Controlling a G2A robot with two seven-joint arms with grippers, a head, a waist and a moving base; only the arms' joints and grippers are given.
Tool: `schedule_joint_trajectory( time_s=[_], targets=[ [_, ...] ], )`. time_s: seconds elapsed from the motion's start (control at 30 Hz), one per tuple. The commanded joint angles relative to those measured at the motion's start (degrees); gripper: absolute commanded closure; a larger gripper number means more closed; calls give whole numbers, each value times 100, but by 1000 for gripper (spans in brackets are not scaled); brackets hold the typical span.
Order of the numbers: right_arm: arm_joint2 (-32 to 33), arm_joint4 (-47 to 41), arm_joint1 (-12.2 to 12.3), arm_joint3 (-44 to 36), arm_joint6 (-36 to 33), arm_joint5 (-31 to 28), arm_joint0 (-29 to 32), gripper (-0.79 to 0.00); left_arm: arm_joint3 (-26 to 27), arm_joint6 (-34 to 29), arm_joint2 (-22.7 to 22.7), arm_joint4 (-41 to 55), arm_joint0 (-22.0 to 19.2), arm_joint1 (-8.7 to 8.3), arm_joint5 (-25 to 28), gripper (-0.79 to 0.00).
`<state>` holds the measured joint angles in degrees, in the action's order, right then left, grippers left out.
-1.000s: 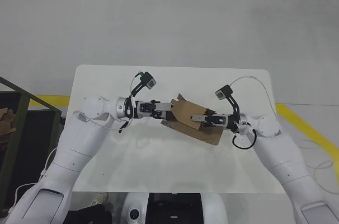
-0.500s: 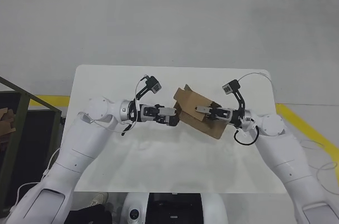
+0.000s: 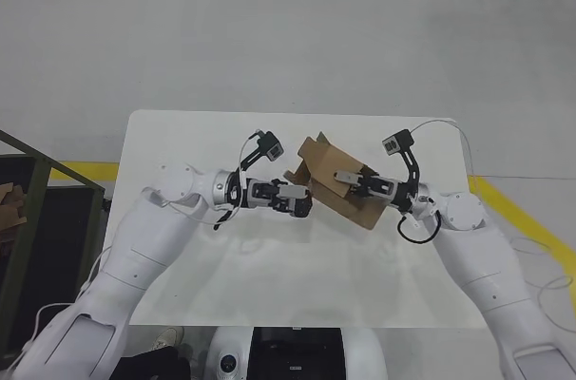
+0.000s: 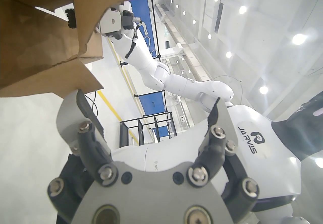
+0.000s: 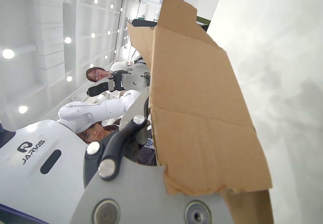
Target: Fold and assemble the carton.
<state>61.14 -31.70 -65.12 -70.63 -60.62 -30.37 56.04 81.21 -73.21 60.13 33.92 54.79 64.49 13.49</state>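
As the right end effector (image 3: 349, 179) is clamped on one wall of the carton (image 3: 321, 160), you hold it tilted over the worktop (image 3: 174, 142), likely for folding. Your left end effector (image 4: 150, 99), spread and empty, sits just beside a flap (image 4: 50, 78), a gap the top view hides.

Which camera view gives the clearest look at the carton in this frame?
The top view: the whole carton, partly unfolded, is visible in outline. The left wrist view catches a few flaps up close; the right wrist view, one creased panel.
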Motion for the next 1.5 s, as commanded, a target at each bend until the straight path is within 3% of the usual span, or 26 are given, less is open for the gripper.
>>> schedule_joint_trajectory(
  time_s=[0.0, 0.67, 1.1, 1.27, 1.47],
  targets=[
    [-12, 0, -7, -57, 23, 26, 19, 0, -84, 15, -48, 8, -49, 18, 19, -785],
    [-110, -13, -46, -434, -119, 191, 246, 0, -284, 38, -149, -36, -166, 72, 106, -785],
    [50, 146, -37, -259, -101, 181, 137, 0, -162, 32, 209, -58, -26, -13, 96, -785],
    [181, 209, 13, -144, -495, 237, 68, 0, -136, 31, 592, -142, 148, -116, 21, -785],
    [154, 93, 51, 89, -1577, 274, -157, 0, -65, 39, 1015, -229, 413, -232, -81, -785]
  ],
)
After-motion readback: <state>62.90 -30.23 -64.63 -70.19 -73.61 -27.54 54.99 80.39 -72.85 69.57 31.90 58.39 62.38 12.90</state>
